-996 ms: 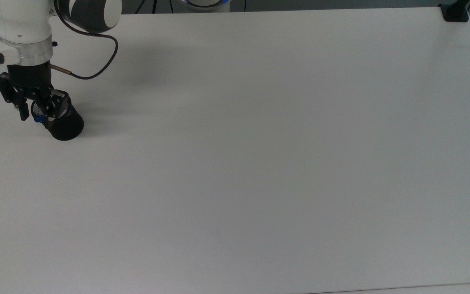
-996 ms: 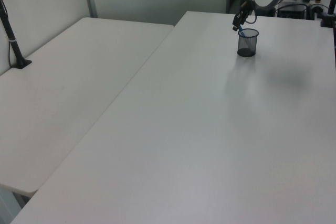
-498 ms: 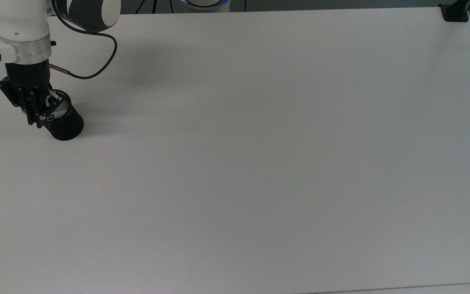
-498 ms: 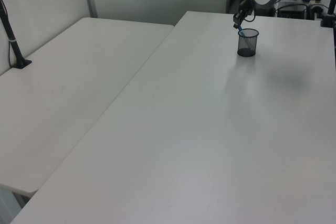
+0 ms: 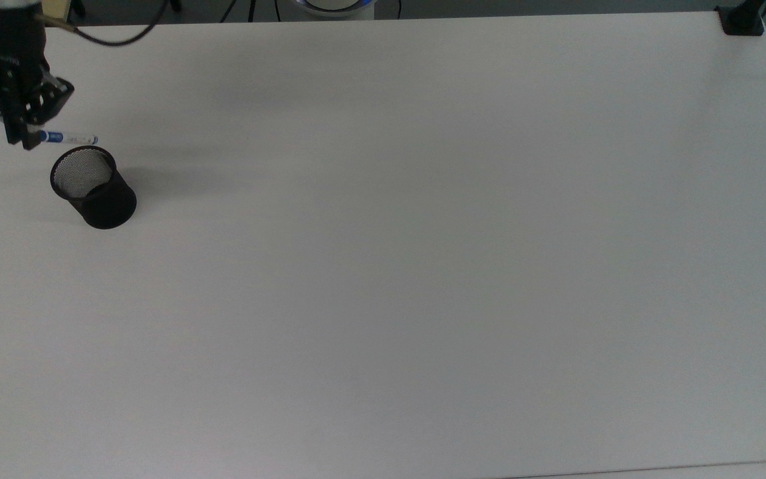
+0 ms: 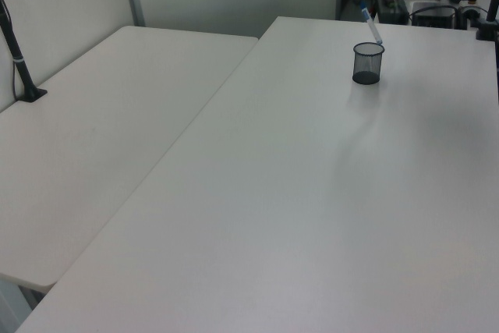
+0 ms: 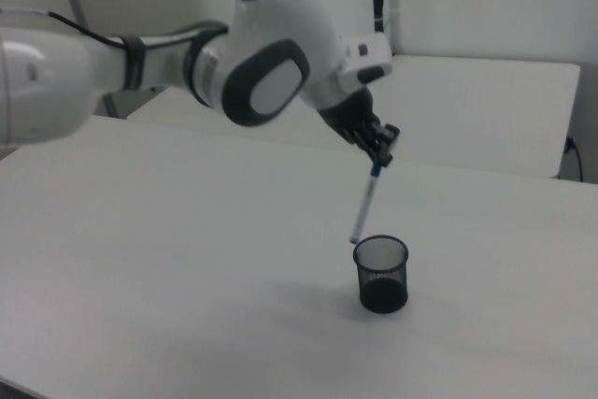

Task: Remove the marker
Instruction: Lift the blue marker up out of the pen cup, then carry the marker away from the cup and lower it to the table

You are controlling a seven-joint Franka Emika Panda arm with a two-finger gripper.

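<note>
Above cup (image 7: 381,273): marker (image 7: 365,203) in closed gripper (image 7: 381,160).

We are looking at a wide white table (image 5: 423,266). A black mesh cup (image 5: 94,188) is standing upright on it, near the top view's left edge, and it is casting a soft shadow on the surface beside it. In the top view's upper right corner, a small black clamp (image 5: 742,20) is sitting at the table's edge. In the left view, a second white table (image 6: 109,130) is standing just beside the first one.
</note>
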